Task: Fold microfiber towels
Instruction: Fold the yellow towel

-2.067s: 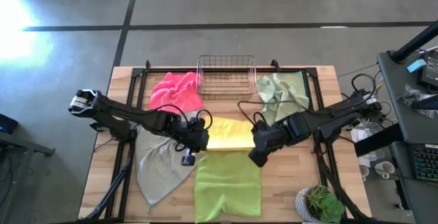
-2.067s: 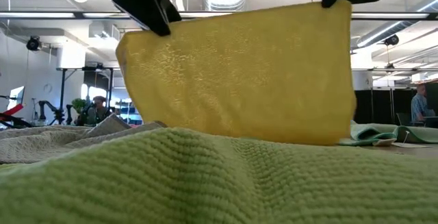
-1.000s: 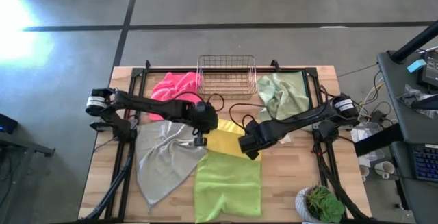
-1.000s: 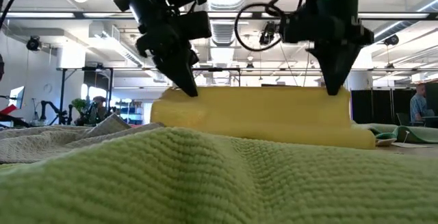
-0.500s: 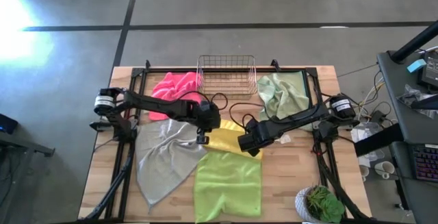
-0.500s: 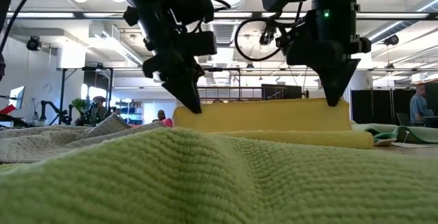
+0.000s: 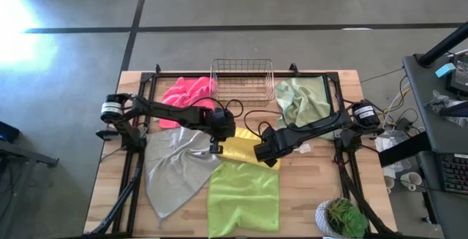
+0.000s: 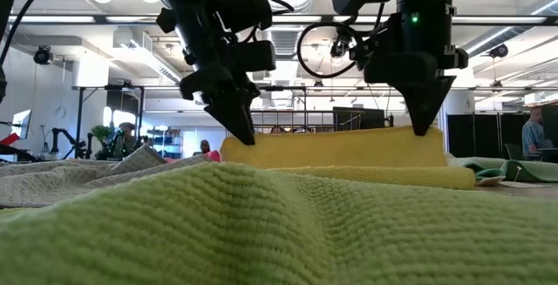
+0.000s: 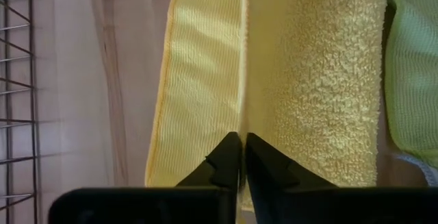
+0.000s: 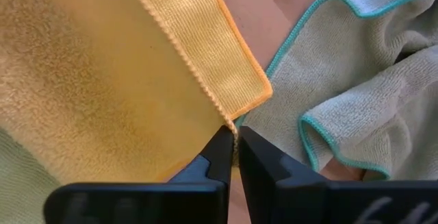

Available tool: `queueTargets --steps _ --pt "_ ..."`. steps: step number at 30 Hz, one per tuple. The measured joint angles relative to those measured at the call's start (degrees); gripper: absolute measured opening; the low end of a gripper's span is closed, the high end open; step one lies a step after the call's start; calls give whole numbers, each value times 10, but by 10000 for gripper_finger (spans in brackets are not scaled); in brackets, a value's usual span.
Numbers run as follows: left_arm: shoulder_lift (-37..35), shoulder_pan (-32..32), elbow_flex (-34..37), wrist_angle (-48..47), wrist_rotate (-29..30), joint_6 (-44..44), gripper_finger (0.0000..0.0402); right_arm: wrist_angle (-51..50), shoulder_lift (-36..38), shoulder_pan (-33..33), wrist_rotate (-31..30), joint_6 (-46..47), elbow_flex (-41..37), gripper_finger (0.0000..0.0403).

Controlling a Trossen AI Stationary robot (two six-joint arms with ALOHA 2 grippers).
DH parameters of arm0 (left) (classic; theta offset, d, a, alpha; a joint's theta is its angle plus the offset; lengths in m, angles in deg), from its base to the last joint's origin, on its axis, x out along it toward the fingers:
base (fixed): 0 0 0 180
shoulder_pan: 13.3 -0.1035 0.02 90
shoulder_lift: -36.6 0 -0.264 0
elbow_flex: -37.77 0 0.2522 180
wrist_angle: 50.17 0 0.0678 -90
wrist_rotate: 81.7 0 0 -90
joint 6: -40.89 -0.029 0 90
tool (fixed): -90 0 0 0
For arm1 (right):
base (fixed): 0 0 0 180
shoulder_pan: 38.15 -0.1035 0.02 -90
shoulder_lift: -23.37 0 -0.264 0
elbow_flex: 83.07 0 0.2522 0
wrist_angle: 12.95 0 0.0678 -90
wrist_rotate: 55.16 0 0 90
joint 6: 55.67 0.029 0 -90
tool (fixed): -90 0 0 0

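Both arms are down over the middle of the table (image 7: pixel 322 188), working the yellow towel (image 7: pixel 241 150). The left gripper (image 7: pixel 214 145) has its fingers (image 9: pixel 220 164) pinched together on a raised edge of the yellow cloth, near the towel's left end. The right gripper (image 7: pixel 265 153) does the same at the other end, fingers (image 10: pixel 217 157) closed tight on the corner hem. In the low view the two grippers hold a strip of yellow up like a low wall, with the rest of the towel lying flat beneath it on the wood.

Just in front, the lime towel (image 7: pixel 243 197) lies spread out flat, touching the yellow one's near edge. The grey towel (image 7: pixel 174 172) is rumpled on the left, beside the lime one and under the left arm. At the back, the pink towel (image 7: pixel 187 93) is bunched to the left of the wire basket (image 7: pixel 242 80), and the sage towel (image 7: pixel 301 101) is crumpled to its right, close to the yellow corner the right gripper holds. A potted plant (image 7: pixel 342 217) sits at the table's front right corner.
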Motion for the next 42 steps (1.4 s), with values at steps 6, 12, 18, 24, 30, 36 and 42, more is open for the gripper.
queueTargets --steps 6,12,18,24,30,36,42 --pt "0 0 -4 2 2 -10 82 0 0 5 -2 0 0 19" --pt "-6 0 -15 -19 3 -10 133 -2 0 5 -18 -6 0 19" --pt "-34 0 -31 -55 5 -10 142 -5 2 8 -18 -14 0 19" --pt "-61 0 -34 -53 5 -9 142 -2 3 13 1 -37 0 19" --pt "-65 1 -33 -53 6 -9 142 1 3 27 32 -46 0 20" --pt "-67 1 -33 -53 6 -9 142 2 3 46 33 -57 0 20" --pt "-71 1 -33 -53 6 -9 142 3 3 50 68 -87 0 20"
